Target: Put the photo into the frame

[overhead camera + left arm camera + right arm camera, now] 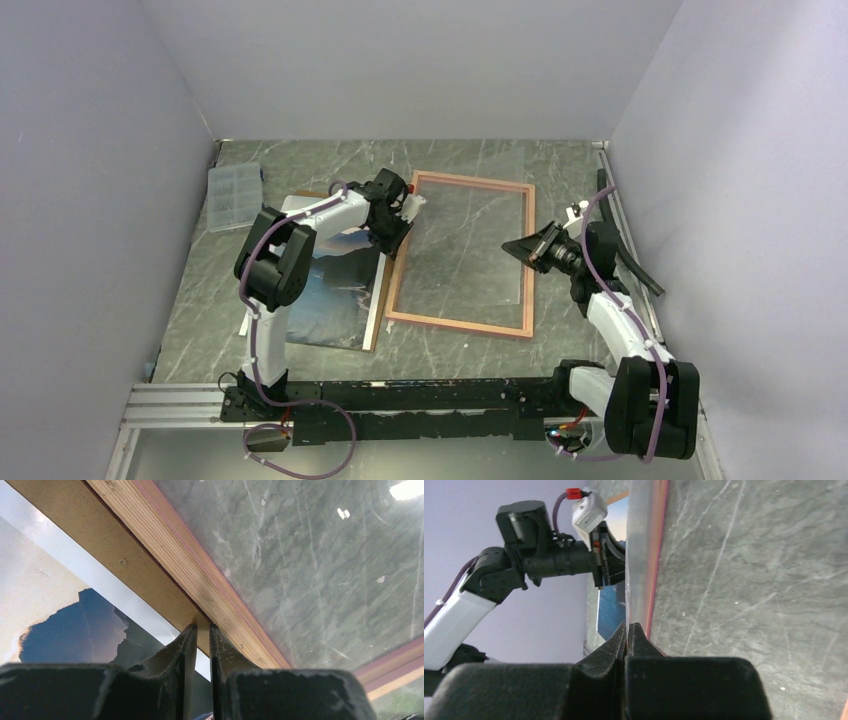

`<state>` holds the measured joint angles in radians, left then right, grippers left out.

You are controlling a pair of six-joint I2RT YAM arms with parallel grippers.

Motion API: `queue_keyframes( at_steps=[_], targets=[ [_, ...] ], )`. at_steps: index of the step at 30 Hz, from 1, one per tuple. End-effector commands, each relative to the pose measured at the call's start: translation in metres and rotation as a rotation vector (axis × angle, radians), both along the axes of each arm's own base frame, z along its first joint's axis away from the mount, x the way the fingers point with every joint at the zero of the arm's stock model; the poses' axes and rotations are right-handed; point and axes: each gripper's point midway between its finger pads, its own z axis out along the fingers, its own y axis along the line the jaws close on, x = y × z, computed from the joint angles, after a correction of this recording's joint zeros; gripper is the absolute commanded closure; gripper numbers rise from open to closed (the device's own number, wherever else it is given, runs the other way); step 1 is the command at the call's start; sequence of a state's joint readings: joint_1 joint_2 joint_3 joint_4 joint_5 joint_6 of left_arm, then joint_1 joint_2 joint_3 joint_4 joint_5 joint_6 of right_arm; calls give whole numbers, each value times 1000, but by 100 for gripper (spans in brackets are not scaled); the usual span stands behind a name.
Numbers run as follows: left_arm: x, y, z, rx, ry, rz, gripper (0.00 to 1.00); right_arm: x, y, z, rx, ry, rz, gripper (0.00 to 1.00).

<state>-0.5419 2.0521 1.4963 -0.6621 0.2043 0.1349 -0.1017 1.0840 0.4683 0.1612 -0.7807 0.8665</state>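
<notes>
**A:** Where's the photo?

**B:** The photo (335, 295) lies flat on the table (300, 160), under the left arm. It's outside the frame (460, 324), to its left. It rests on a brown backing board (90, 535), and a strip of that board shows between the print's white border and the frame's rail.

**A:** And the frame itself?

**B:** It's in the middle of the table. The marbled top shows through its clear pane.

**A:** What about the left fingers?

**B:** The left gripper (400, 228) sits at the frame's left rail, toward the far corner. Its fingers are nearly together with a thin slit between them, and the tips are where rail meets board. I can't tell whether they pinch anything.

**A:** And the right?

**B:** The right gripper (510, 245) is clenched, finger against finger, with its tips well above the frame, at the edge of the lifted clear pane.
</notes>
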Motion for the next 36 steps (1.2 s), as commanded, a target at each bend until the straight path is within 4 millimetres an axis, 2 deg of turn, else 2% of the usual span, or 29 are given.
queue_keyframes(
  at_steps=[1,17,22,36],
  targets=[
    [-17,-15,-7,-44,49,-30,79,-2,10,31,45,-90,51,100],
    [-19,-16,-1,-55,53,-26,83,5,21,25,76,-70,64,100],
    [-23,-19,-1,-79,73,-27,87,9,24,22,89,-57,65,100],
    [-14,-10,5,-82,67,20,96,2,12,-14,-56,-5,33,100]
  ],
)
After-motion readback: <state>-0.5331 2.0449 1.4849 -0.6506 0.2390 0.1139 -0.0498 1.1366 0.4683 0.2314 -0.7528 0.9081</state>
